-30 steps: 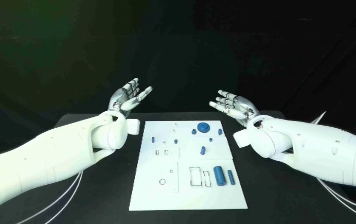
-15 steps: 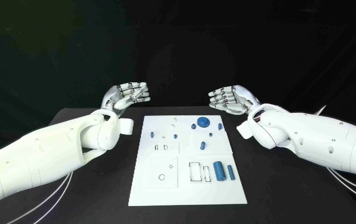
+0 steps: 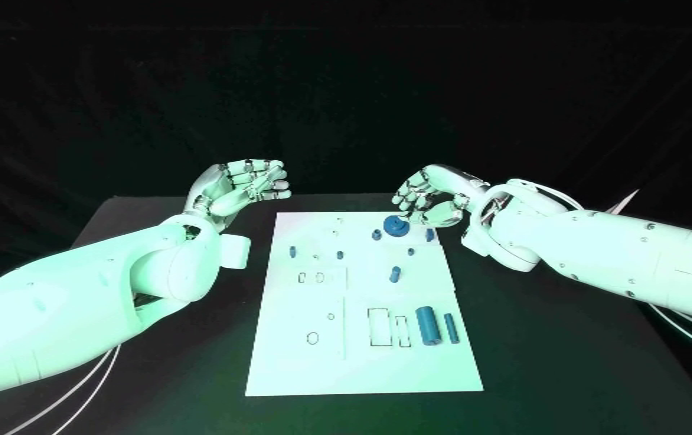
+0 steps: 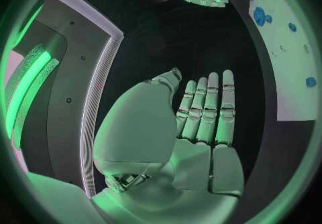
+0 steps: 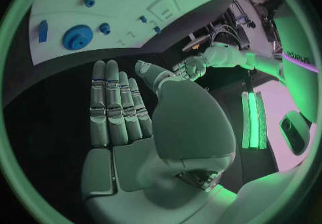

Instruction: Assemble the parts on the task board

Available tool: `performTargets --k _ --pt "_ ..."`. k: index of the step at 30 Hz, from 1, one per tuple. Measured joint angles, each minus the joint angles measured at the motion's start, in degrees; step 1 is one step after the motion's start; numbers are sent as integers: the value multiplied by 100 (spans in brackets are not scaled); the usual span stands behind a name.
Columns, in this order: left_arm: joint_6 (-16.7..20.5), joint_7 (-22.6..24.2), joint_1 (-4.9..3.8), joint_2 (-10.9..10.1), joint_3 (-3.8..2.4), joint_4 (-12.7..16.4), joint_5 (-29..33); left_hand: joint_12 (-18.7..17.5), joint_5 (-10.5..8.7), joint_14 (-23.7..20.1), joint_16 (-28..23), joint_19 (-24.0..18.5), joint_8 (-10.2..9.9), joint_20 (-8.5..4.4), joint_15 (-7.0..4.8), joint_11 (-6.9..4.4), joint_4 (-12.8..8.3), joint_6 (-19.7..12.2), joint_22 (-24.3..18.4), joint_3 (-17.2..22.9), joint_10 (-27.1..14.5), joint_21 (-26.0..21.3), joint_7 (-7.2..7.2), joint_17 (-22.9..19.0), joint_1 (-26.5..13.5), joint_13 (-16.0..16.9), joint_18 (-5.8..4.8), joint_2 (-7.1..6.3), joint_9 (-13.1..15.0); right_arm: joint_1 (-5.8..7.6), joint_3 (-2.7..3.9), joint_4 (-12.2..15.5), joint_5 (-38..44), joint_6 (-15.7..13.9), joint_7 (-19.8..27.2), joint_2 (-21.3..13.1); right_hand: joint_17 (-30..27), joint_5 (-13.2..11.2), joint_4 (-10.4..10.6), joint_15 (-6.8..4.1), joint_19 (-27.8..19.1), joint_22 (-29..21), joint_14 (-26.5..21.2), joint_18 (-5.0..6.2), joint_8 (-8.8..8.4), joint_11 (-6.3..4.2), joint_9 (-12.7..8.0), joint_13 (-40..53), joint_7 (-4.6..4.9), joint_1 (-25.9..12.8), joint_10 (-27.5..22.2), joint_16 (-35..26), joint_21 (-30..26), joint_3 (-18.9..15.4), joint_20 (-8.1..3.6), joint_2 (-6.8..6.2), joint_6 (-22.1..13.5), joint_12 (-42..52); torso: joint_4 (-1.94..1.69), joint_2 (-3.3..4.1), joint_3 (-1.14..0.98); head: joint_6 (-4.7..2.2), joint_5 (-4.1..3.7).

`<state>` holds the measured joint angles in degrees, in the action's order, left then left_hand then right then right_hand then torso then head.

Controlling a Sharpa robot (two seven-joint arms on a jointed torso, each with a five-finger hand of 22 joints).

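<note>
The white rectangular task board (image 3: 361,315) is lying mid-table on the black table (image 3: 173,255), small blue parts (image 3: 427,323) scattered on it; the silver left hand (image 3: 238,187) is hovering beside its far left corner, fingers curled on nothing; the silver right hand (image 3: 430,198) is hanging above the round blue disc (image 3: 395,222), fingers curled, empty.

Dim green-tinted light on a dark scene; both wrist views bend strongly toward their rims.

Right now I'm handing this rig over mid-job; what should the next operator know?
Left hand: fingers curled in, holds nothing, off the task board's far left corner.
Right hand: fingers curled in, holds nothing, by the round blue part at the far end.
Large blue cylinder and slim blue peg lie near the right edge.
No part picked up; assembly remains.
</note>
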<state>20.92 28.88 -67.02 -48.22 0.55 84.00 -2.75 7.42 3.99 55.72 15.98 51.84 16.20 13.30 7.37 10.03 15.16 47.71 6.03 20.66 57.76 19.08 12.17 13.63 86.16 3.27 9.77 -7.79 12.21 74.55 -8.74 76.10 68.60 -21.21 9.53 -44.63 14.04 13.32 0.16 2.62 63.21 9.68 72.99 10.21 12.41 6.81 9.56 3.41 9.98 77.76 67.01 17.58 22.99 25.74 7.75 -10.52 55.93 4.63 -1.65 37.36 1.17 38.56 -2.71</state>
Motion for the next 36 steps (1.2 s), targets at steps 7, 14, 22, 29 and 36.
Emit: performTargets --k 7,14,22,29,36 --pt "6 1 -80 -144 -19 309 -22 -63 0 -2 0 9 0 -8 0 0 -1 0 0 0 0 0 0 5 0 0 0 0 0 121 14 117 1052 136 -523 38 755 0 0 -234 293 566 730 -1 -1 -117 186 6 -117 -105 180 535 851 0 -214 -105 130 -44 -64 180 7 -8 -72" --pt "42 16 -126 -271 -42 543 -46 -71 0 -2 -1 9 0 -8 1 1 -78 0 0 205 0 0 0 11 0 0 0 -1 0 169 30 218 1591 89 -876 55 3215 -4 117 -295 1075 3034 1073 -173 -2 -159 497 50 -152 -264 302 3364 3013 306 -310 -264 214 -44 -105 341 18 -28 -135" --pt "53 19 -145 -357 -65 708 -53 -132 0 -4 -1 9 0 -8 1 1 -79 -1 0 205 1 0 0 19 0 0 0 -1 0 196 41 254 1867 104 -1140 95 4776 -51 167 -291 1486 4832 1075 -406 -2 -147 713 50 -111 -295 186 5091 4427 355 -225 -443 172 -44 -157 458 28 -71 -186" --pt "52 13 -154 -387 -74 768 -54 -133 0 -4 -6 9 -1 -8 1 1 -79 -2 0 205 0 0 0 29 0 0 0 -1 0 199 43 232 1987 246 -1295 173 5038 -82 168 -231 1592 5136 1135 -407 -36 -127 790 50 -91 -295 22 5477 4725 354 -159 -443 89 -44 -190 509 28 -86 -199" --pt "50 10 -158 -399 -79 794 -54 -133 0 -5 -6 9 -1 -8 1 1 -79 -2 0 205 1 0 0 33 0 0 0 -1 0 200 44 109 2025 385 -1368 294 5165 -82 170 -231 1601 5376 1134 -410 -102 -108 803 51 -90 -294 -60 5636 4857 352 -150 -443 26 -44 -208 539 22 -72 -203"
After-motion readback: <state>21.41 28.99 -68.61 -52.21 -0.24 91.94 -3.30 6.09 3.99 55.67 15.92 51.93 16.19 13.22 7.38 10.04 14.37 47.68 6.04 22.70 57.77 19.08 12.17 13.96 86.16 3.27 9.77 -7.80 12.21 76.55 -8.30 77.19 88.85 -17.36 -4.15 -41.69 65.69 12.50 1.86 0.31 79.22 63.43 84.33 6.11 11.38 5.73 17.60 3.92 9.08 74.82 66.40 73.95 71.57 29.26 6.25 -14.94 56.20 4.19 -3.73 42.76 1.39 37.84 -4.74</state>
